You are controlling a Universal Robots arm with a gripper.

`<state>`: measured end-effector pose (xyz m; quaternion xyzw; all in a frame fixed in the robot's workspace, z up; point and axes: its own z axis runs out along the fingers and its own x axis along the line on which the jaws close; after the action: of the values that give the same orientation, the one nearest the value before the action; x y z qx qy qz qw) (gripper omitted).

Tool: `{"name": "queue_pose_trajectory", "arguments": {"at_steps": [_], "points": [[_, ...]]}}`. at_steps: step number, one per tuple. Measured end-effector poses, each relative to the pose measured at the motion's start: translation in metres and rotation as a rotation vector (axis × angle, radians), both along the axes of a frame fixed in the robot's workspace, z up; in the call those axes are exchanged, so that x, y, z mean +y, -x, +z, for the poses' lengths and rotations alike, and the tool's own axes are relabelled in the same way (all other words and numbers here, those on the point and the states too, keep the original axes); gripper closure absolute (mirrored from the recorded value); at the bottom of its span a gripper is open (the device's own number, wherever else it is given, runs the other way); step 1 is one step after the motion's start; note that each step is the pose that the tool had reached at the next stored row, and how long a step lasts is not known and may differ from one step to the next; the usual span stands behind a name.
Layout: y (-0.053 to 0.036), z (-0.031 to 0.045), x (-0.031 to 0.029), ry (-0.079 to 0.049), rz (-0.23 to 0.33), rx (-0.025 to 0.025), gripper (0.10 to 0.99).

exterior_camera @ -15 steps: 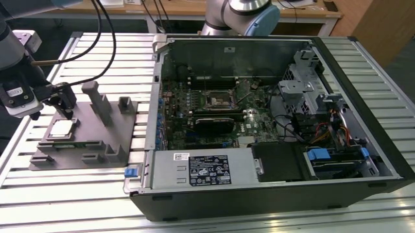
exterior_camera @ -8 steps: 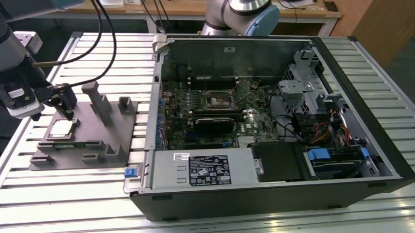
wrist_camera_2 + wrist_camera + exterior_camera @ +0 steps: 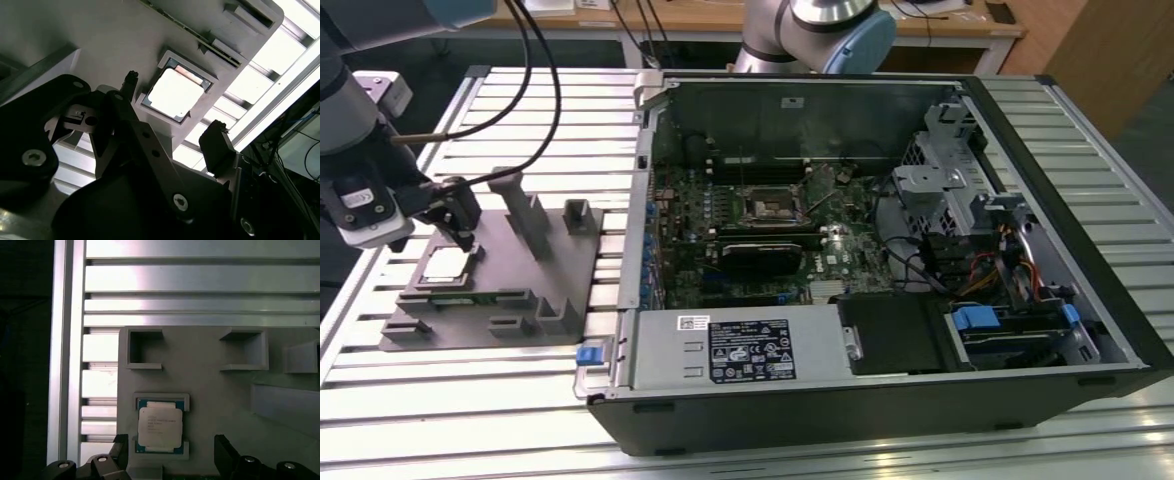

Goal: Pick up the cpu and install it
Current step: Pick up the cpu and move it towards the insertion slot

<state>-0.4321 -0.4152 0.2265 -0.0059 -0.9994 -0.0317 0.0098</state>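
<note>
The cpu is a small square chip with a pale silver top. It lies flat in a square recess of the grey fixture block at the exterior view's left. My gripper hangs just above the chip, open. Both wrist views show the cpu lying in its pocket, not gripped. In the first wrist view the gripper has one dark fingertip on each side of the chip, set wider than it. In the second wrist view the gripper straddles the chip the same way.
An open computer case lies at the exterior view's right. Its motherboard socket sits near the board's middle. Grey posts rise from the fixture beside the gripper. Cables run overhead. A second arm's base stands behind the case.
</note>
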Motion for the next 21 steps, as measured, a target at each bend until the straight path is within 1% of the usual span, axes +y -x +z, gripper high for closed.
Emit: {"name": "queue_pose_trajectory", "arguments": {"at_steps": [13, 17, 21], "points": [[0.0000, -0.0035, 0.0000, 0.000, 0.000, -0.0003, 0.310], [0.0006, -0.0070, 0.0000, 0.000, 0.000, -0.0001, 0.310], [0.0015, -0.0127, 0.0000, 0.001, 0.000, -0.0001, 0.310]]}}
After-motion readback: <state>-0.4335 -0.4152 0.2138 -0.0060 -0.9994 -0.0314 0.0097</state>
